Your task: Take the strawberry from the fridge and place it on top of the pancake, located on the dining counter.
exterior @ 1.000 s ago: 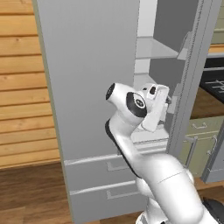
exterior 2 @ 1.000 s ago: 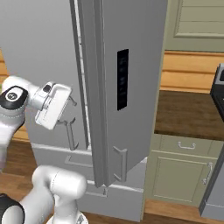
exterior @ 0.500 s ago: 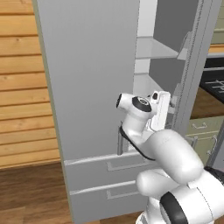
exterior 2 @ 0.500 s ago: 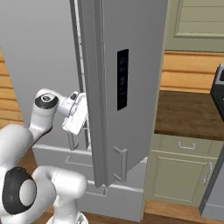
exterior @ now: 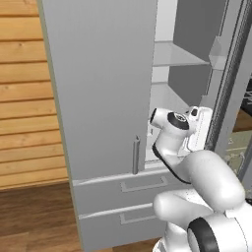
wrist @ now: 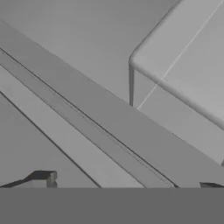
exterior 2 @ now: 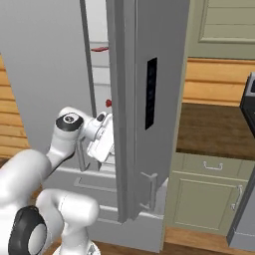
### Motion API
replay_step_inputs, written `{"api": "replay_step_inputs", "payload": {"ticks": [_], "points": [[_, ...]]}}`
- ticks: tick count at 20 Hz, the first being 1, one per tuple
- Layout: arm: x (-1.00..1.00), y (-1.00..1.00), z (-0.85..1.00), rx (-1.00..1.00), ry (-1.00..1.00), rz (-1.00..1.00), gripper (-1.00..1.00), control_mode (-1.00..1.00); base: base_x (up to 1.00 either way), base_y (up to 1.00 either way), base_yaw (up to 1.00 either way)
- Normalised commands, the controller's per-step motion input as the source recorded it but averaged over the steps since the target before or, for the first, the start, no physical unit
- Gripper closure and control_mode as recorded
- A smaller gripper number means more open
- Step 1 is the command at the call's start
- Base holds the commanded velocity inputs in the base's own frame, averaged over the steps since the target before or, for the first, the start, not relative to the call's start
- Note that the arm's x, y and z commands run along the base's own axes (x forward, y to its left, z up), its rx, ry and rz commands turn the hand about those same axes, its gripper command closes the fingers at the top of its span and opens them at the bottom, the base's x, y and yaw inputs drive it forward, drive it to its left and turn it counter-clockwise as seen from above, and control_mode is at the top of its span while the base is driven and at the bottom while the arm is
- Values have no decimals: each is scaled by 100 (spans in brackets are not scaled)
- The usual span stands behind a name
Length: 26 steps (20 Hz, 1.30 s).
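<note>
The tall light-grey fridge has its left door shut and its right door swung open. Inside, a tiny bright red strawberry sits on a white shelf, just above my hand. My gripper is at the opening between the two doors, below the strawberry's shelf, and also appears as the gripper beside the open door's edge. In the hand view the gripper stands open with nothing between its fingertips, facing grey fridge panels. The pancake and the dining counter are out of view.
A flatter dull red piece lies on a higher shelf. Two grey drawers sit under the doors. A brown counter over olive-green cabinets stands right of the fridge. Wood-plank wall lies to the left.
The arm has folded lower and carried the hand rightward and forward, from in front of the shut left door into the gap beside the open door. The jaws stayed open.
</note>
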Motion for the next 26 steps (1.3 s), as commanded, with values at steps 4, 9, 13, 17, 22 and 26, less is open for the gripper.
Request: {"api": "replay_step_inputs", "payload": {"ticks": [4,9,13,17,22,26], "points": [[-52,-100,0,1,-1,-1,-100,-100,0,0,0],[-1,-93,0,6,-1,0,-100,-100,0,0,0],[0,-57,0,5,0,0,-100,-100,0,0,0],[1,-26,0,8,0,0,-100,-100,0,0,0],[0,66,4,21,-6,-8,-100,-100,0,0,0],[4,100,0,32,-16,-12,-100,-100,0,0,0]]}}
